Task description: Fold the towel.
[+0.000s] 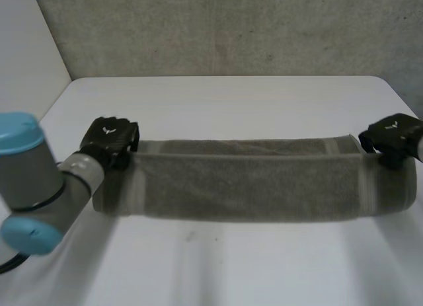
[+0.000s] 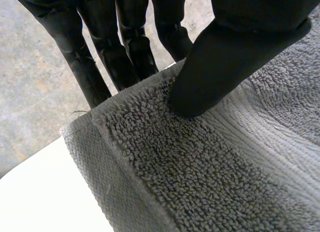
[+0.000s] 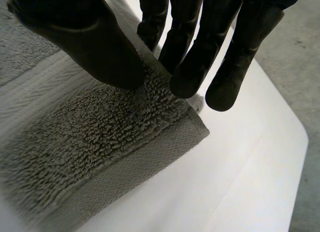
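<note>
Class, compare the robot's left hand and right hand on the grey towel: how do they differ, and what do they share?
The left hand holds the towel at its left end, the right hand at its right end. The left hand's fingertips are hidden behind the towel's edge; the right hand's fingertips show past the corner. Both pinch the towel, thumb on top.

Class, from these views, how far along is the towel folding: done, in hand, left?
Done: no fold finished yet. In hand: the grey terry towel is being doubled lengthwise into a band; left hand and right hand each pinch a corner at opposite ends. Left: likely folding end to end.
</note>
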Controlling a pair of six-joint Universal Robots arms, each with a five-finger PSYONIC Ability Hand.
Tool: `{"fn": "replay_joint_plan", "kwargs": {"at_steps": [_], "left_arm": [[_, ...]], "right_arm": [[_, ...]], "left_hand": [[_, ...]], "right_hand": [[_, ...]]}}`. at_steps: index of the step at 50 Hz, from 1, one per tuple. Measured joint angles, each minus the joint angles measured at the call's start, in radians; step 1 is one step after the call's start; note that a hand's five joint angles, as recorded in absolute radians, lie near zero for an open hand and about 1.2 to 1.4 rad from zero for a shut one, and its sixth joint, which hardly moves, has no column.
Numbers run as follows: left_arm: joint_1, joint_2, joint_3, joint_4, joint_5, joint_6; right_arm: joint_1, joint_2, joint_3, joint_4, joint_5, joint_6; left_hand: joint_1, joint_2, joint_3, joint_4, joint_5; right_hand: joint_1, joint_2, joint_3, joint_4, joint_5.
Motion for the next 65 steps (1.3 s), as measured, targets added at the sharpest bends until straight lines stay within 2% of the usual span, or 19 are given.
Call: {"fn": "replay_joint_plan", "kwargs": {"at_steps": [10,11,12,13,14,15,16,19,21,25,29,32,41,48,54,58,60,62,65], "left_arm": [[-0.013,-0.27,0.302,-0.004,-0.03,-0.004],[-0.014,-0.28,0.313,-0.004,-0.03,-0.004],[-0.015,-0.299,0.331,-0.002,-0.031,-0.005],[-0.016,-0.314,0.346,0.001,-0.031,-0.006],[-0.017,-0.319,0.351,0.002,-0.03,-0.007],[-0.02,-0.331,0.362,0.005,-0.03,-0.007],[-0.024,-0.339,0.368,0.009,-0.029,-0.007],[-0.035,-0.341,0.369,0.018,-0.03,-0.009],[-0.043,-0.331,0.358,0.023,-0.031,-0.011],[-0.055,-0.274,0.305,0.03,-0.034,-0.023],[-0.059,-0.16,0.193,0.03,-0.035,-0.056],[-0.058,-0.068,0.093,0.03,-0.034,-0.084],[-0.057,0.096,-0.122,0.06,-0.03,-0.119],[-0.056,0.12,-0.181,0.102,-0.031,-0.122],[-0.056,0.11,-0.192,0.129,-0.032,-0.121],[-0.055,0.104,-0.193,0.134,-0.032,-0.121],[-0.055,0.103,-0.195,0.135,-0.032,-0.121],[-0.054,0.103,-0.197,0.135,-0.032,-0.121],[-0.053,0.105,-0.201,0.135,-0.032,-0.121]], "right_arm": [[0.09,0.232,-0.273,-0.117,0.111,0.074],[0.094,0.242,-0.284,-0.127,0.116,0.076],[0.102,0.263,-0.307,-0.151,0.127,0.079],[0.11,0.278,-0.322,-0.169,0.136,0.083],[0.114,0.286,-0.33,-0.18,0.14,0.085],[0.123,0.302,-0.345,-0.201,0.151,0.092],[0.131,0.315,-0.355,-0.219,0.163,0.101],[0.144,0.33,-0.364,-0.24,0.188,0.127],[0.151,0.328,-0.357,-0.244,0.205,0.15],[0.165,0.281,-0.295,-0.235,0.234,0.2],[0.169,0.169,-0.153,-0.224,0.241,0.231],[0.167,0.067,-0.022,-0.228,0.235,0.235],[0.124,-0.102,0.264,-0.285,0.198,0.22],[0.057,-0.129,0.389,-0.354,0.149,0.214],[0.025,-0.084,0.427,-0.438,0.133,0.186],[0.008,-0.039,0.423,-0.481,0.143,0.143],[-0.008,-0.015,0.415,-0.495,0.154,0.111],[-0.023,0.001,0.407,-0.501,0.167,0.087],[-0.052,0.013,0.387,-0.511,0.207,0.047]], "left_hand": [[-0.011,-0.004,-0.004,-0.004,-0.003],[-0.057,-0.067,-0.068,-0.048,-0.04],[-0.25,-0.27,-0.269,-0.272,-0.258],[-0.41,-0.431,-0.425,-0.43,-0.425],[-0.537,-0.561,-0.552,-0.534,-0.536],[-0.699,-0.721,-0.715,-0.719,-0.726],[-0.766,-0.785,-0.783,-0.779,-0.776],[-0.945,-0.964,-0.964,-0.963,-0.946],[-0.971,-0.996,-0.995,-0.997,-0.969],[-1.015,-1.041,-1.041,-1.044,-0.998],[-1.023,-1.049,-1.048,-1.052,-1.0],[-1.024,-1.05,-1.049,-1.052,-1.002],[-1.025,-1.051,-1.05,-1.053,-1.003],[-1.025,-1.052,-1.05,-1.053,-1.003],[-1.025,-1.052,-1.05,-1.053,-1.003],[-1.025,-1.052,-1.05,-1.053,-1.003],[-1.025,-1.052,-1.05,-1.053,-1.003],[-1.025,-1.052,-1.05,-1.053,-1.003],[-1.025,-1.052,-1.05,-1.053,-1.003]], "right_hand": [[-0.006,-0.003,-0.006,-0.006,-0.008],[-0.006,-0.003,-0.01,-0.009,-0.01],[-0.116,-0.093,-0.102,-0.105,-0.11],[-0.255,-0.255,-0.259,-0.262,-0.272],[-0.338,-0.341,-0.342,-0.344,-0.336],[-0.587,-0.593,-0.566,-0.567,-0.589],[-0.786,-0.775,-0.764,-0.764,-0.8],[-1.063,-1.06,-1.066,-1.06,-1.098],[-1.101,-1.084,-1.098,-1.081,-1.114],[-1.111,-1.084,-1.098,-1.081,-1.114],[-1.111,-1.084,-1.098,-1.081,-1.114],[-1.111,-1.084,-1.098,-1.081,-1.114],[-1.111,-1.084,-1.098,-1.081,-1.114],[-0.935,-0.933,-0.936,-0.935,-0.927],[-0.855,-0.851,-0.855,-0.849,-0.847],[-0.573,-0.555,-0.572,-0.569,-0.57],[-0.249,-0.225,-0.252,-0.249,-0.254],[-0.053,-0.032,-0.056,-0.055,-0.063],[-0.026,0.0,-0.003,0.001,-0.019]]}}
